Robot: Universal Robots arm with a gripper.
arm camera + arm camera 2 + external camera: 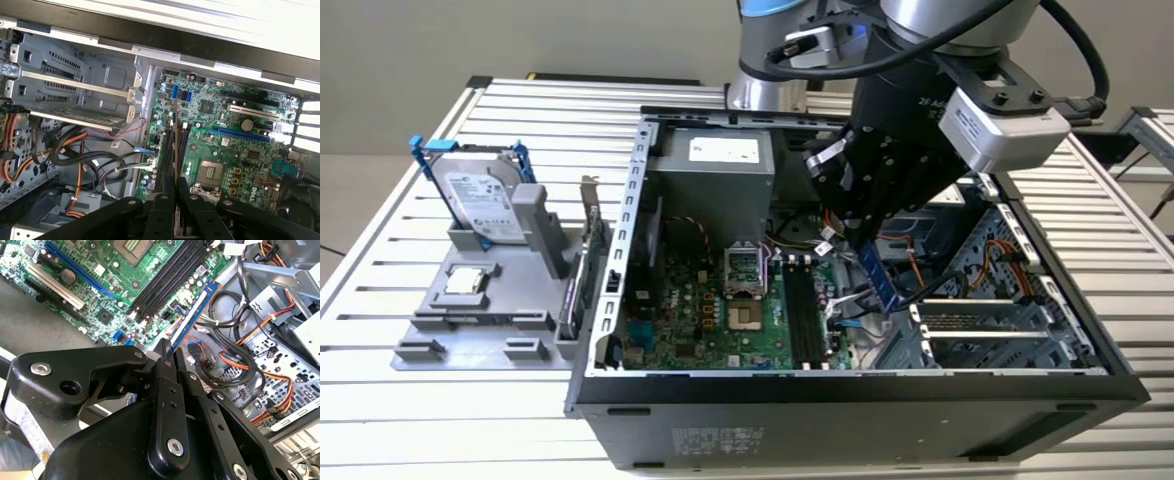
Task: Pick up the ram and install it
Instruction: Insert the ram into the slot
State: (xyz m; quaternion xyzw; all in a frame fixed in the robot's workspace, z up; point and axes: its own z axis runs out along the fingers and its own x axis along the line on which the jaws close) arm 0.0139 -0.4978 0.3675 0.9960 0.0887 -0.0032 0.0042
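Observation:
The ram [882,281] is a thin blue stick that hangs slanted from my gripper [863,248], which is shut on its upper end. It is held inside the open computer case [607,330], just above the motherboard [707,320] and slightly toward the exterior view's right of the black memory slots [805,315]. In the second wrist view the ram [196,311] reaches out from the gripper [167,354] beside the slots [170,277]. The first wrist view has the ram [175,145] edge-on between the fingers [165,197], lined up along the slots [183,150].
Loose cables [927,250] lie in the case right of the ram. An open processor socket [742,272] and the power supply [720,165] sit left of the slots. Outside the case, a grey fixture [467,335] holds a hard drive [480,200], a processor chip [464,282] and an expansion card [591,250].

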